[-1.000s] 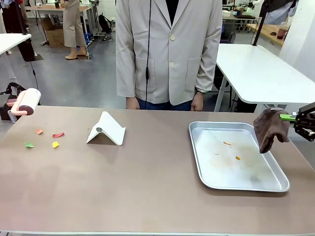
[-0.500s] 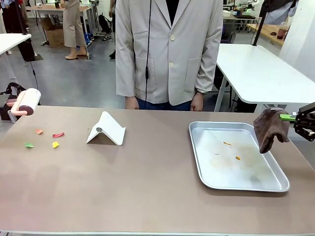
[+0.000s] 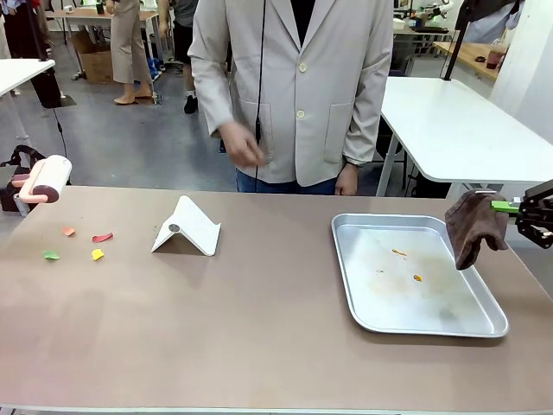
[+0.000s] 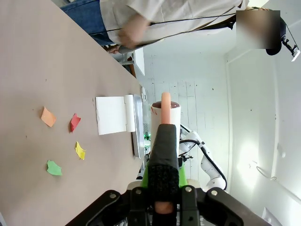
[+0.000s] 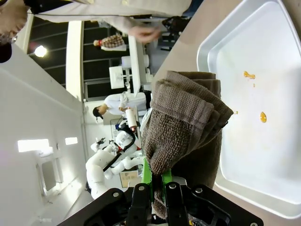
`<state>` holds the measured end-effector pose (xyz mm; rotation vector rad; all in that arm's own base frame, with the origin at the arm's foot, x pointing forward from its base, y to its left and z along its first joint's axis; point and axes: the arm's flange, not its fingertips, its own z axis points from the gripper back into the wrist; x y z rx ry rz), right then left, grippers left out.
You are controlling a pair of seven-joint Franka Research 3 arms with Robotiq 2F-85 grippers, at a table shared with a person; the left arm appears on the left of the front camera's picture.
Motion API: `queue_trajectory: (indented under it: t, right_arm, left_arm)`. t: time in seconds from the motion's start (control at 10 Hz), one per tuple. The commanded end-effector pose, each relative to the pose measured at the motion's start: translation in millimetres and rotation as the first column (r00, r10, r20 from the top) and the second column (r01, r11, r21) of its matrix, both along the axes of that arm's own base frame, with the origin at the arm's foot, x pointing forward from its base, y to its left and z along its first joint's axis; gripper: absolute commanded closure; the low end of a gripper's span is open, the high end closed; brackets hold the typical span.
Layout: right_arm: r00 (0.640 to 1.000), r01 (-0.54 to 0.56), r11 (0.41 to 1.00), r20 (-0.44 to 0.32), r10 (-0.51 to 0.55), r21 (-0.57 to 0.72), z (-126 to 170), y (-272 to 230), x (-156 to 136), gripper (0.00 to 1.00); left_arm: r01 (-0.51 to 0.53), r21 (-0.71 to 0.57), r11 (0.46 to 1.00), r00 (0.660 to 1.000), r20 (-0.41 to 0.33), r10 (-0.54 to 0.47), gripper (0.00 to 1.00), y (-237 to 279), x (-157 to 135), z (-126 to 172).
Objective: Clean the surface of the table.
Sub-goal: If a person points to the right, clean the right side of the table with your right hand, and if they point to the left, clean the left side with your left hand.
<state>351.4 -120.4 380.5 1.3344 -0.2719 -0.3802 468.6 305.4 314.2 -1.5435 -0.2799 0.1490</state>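
Observation:
The brownish table (image 3: 259, 328) carries small paper scraps at its left: orange (image 3: 68, 231), red (image 3: 102, 237), green (image 3: 51, 255) and yellow (image 3: 98, 254). My left gripper (image 4: 163, 190) is shut on the handle of a lint roller (image 4: 165, 110), whose white drum and pink handle hang above the table's far-left corner (image 3: 47, 180). At the right, my right gripper (image 3: 511, 207) is shut on a folded brown cloth (image 3: 473, 226) that dangles over the right rim of a metal tray (image 3: 432, 298). The cloth (image 5: 183, 122) hangs from the green pads.
A white folded card stand (image 3: 187, 226) sits left of centre. The tray holds small orange stains (image 3: 398, 252). A person in a pale jacket stands at the far edge, one hand (image 3: 242, 147) raised to waist height. A white table (image 3: 458, 130) stands behind at right.
The person's hand on the picture's left has risen from the table's far edge to waist height. Both arms, the roller and the cloth have stayed put.

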Motion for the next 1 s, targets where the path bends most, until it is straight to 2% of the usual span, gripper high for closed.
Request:
queue_trajectory:
  t: [0.0,0.9]
  right_arm:
    - [1.0,-0.008,1.0,0.002,0.008,0.005,4.6,0.8,-2.0,1.0]
    - [1.0,-0.008,1.0,0.002,0.008,0.005,4.6,0.8,-2.0,1.0]
  left_arm:
    - [0.006,0.009,1.0,1.0,0.014,-0.007,0.96,-0.8,-3.5,4.2]
    - [0.006,0.009,1.0,1.0,0.014,-0.007,0.96,-0.8,-3.5,4.2]
